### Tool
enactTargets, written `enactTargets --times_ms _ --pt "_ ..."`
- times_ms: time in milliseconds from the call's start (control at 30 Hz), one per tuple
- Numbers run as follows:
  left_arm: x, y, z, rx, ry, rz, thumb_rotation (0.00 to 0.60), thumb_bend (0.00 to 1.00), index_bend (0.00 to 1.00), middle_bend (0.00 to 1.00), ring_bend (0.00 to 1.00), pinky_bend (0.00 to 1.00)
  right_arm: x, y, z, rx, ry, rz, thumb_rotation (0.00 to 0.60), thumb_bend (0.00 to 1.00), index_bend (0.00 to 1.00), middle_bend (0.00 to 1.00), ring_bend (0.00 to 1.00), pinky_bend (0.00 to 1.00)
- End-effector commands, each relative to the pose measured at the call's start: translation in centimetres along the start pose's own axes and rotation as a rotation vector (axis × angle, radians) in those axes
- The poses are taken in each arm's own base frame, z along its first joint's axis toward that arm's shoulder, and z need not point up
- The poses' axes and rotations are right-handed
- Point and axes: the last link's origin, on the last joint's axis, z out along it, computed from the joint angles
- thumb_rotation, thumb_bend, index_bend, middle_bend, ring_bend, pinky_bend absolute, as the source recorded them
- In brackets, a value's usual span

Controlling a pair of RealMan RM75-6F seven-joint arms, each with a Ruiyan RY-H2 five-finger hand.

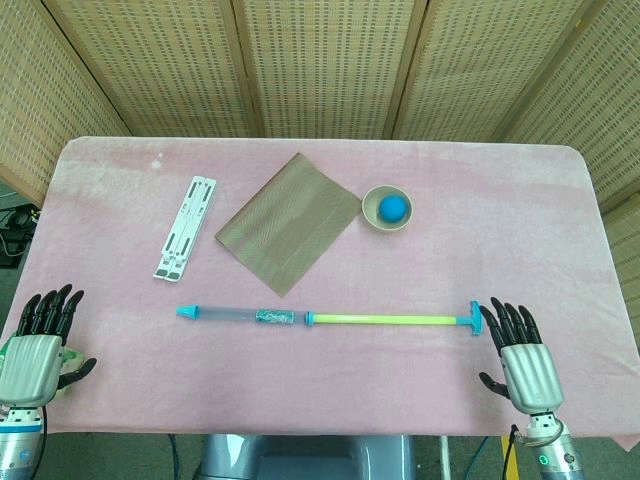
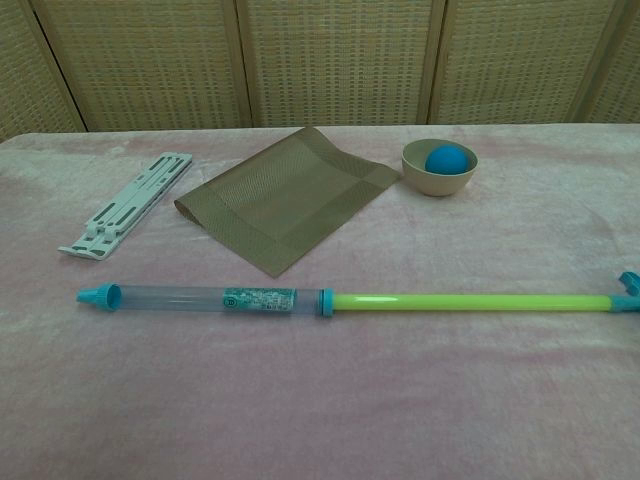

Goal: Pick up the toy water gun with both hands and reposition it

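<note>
Pink cloth covers the surface (image 1: 560, 200), and the toy water gun (image 1: 330, 318) lies long across its front between your spread, empty left robot hand (image 1: 38, 345) and right robot hand (image 1: 520, 355), one end for each.

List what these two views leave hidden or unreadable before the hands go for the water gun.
- Toy water gun: in the chest view the right edge cuts off its T-handle; the label print on the clear barrel is too small to read.
- Left hand and right hand: absent from the chest view; the head view shows only their backs, palms hidden.
- Blue ball: its lower part is hidden by the bowl wall.
</note>
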Motion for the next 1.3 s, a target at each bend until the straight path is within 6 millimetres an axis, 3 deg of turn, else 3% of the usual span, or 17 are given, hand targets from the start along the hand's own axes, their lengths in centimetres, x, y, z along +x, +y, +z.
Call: enactTargets --times_ms 33,633,800,867,933,1033,1133,1300 --pt "0.0 0.0 0.0 0.0 -0.001 0.002 0.6 0.05 0.0 0.0 0.0 0.0 0.0 0.0 0.0 0.0 -0.001 0.001 0.6 0.11 0.0 0.0 0.0 0.0" --pt "0.5 -0.1 -0.1 0.006 -0.003 0.009 0.6 0.06 0.0 0.0 0.0 0.0 -0.1 0.0 0.1 -0.002 0.001 0.0 0.6 0.11 0.0 0.0 0.0 0.0" --pt "0.8 0.0 -0.3 0.009 0.004 0.002 0.6 0.06 0.0 0.0 0.0 0.0 0.0 0.0 0.2 0.001 0.016 -0.004 0.6 0.11 0.06 0.02 0.02 0.04" --pt "0.8 -0.1 -0.3 0.009 0.005 0.0 0.6 0.06 0.0 0.0 0.0 0.0 0.2 0.0 0.3 0.001 0.034 -0.005 0.6 0.11 0.11 0.13 0.15 0.15" --pt "0.9 -0.2 -0.3 0.013 0.006 -0.004 0.6 0.06 0.0 0.0 0.0 0.0 0.5 0.0 0.5 -0.002 0.062 -0.007 0.6 0.11 0.18 0.41 0.45 0.32" --pt "0.9 -0.3 -0.2 0.016 0.005 -0.009 0.6 0.07 0.0 0.0 0.0 0.0 0.9 0.2 1.4 -0.017 0.091 -0.007 0.6 0.12 0.27 0.73 0.76 0.5" --pt "0.8 -0.2 -0.1 0.012 0.003 -0.009 0.6 0.07 0.0 0.0 0.0 0.0 1.4 0.3 3.1 -0.036 0.098 -0.021 0.6 0.13 0.36 0.91 0.93 0.59" --pt "0.8 -0.1 -0.1 0.009 0.007 -0.008 0.6 0.07 0.0 0.0 0.0 0.0 1.0 -0.4 6.1 -0.045 0.051 -0.075 0.6 0.2 0.43 1.0 1.0 0.69"
